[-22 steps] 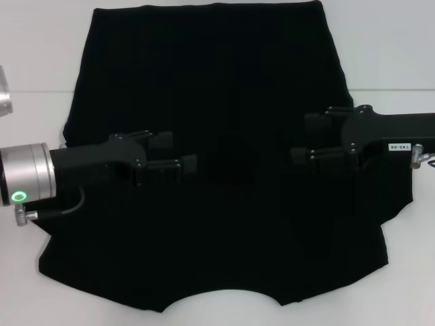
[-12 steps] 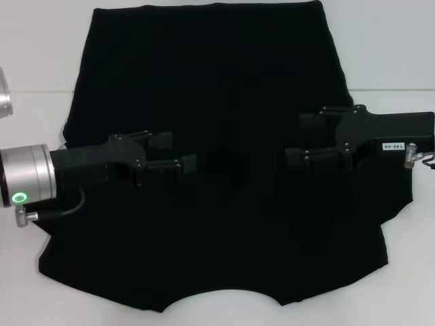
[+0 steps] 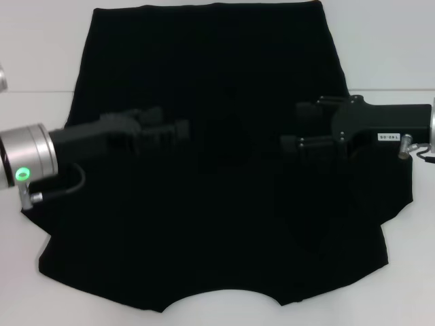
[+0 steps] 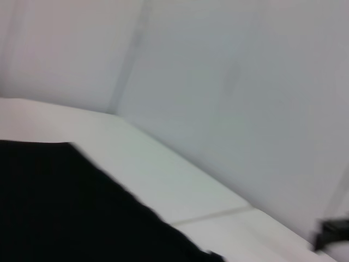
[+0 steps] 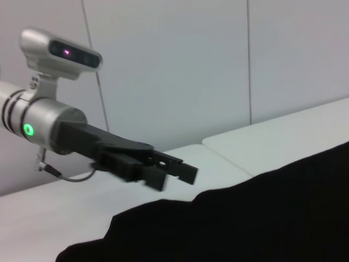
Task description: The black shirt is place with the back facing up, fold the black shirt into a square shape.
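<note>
Black shirt (image 3: 224, 81) flat on desk (image 3: 387, 47); left gripper (image 3: 178, 130), right gripper (image 3: 291, 129) released above; risks bunching, uneven fold.

The head camera looks steeply down from above onto the white table (image 3: 387, 47), taking in the whole large matte-black fabric T-shirt (image 3: 217, 75) and both arms. The left wrist camera sits low, close over the table, facing across the shirt's edge (image 4: 49, 207) toward a pale grey wall (image 4: 229, 82). The right wrist camera, also low, faces across the shirt (image 5: 262, 224) toward the black jointed left gripper (image 5: 169, 169), which the head view shares (image 3: 166, 130).
</note>
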`<state>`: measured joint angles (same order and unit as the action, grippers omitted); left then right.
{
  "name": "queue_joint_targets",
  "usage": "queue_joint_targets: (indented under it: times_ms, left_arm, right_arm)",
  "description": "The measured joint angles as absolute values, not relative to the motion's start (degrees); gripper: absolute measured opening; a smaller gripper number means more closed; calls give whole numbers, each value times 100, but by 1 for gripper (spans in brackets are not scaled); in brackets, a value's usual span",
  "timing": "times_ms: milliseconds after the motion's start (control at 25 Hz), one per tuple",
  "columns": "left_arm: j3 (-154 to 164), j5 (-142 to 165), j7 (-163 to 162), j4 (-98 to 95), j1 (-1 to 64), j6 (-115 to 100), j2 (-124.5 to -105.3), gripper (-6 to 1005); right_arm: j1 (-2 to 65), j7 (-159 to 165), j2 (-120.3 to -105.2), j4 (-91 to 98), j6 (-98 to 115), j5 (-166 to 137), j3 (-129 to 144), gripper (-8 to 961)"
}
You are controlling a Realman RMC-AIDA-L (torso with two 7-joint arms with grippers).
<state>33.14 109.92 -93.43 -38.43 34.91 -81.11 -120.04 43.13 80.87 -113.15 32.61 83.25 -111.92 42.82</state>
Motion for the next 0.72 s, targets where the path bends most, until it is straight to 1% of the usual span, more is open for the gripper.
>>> queue_joint_targets:
  times_ms: [120, 400, 600, 720]
  left_arm:
    - [3324, 10964, -9900, -3842, 3550, -7553, -11972, 875]
    - [2817, 11759, -11321, -4315, 3420, -7279, -11767, 876]
    - [2662, 12532, -12346, -4845, 3294, -7281, -11701, 876]
    - [2632, 12929, -12898, -5124, 3260, -7331, -11671, 875]
  right_arm:
    - [4384, 8139, -11360, 3240, 8224, -11162, 4303, 883]
    - [4560, 8315, -11483, 3226, 7988, -11321, 4359, 884]
    - [4619, 8313, -11584, 3256, 7903, -11306, 4360, 882]
    - [4635, 8313, -11593, 3257, 7895, -11293, 4360, 881]
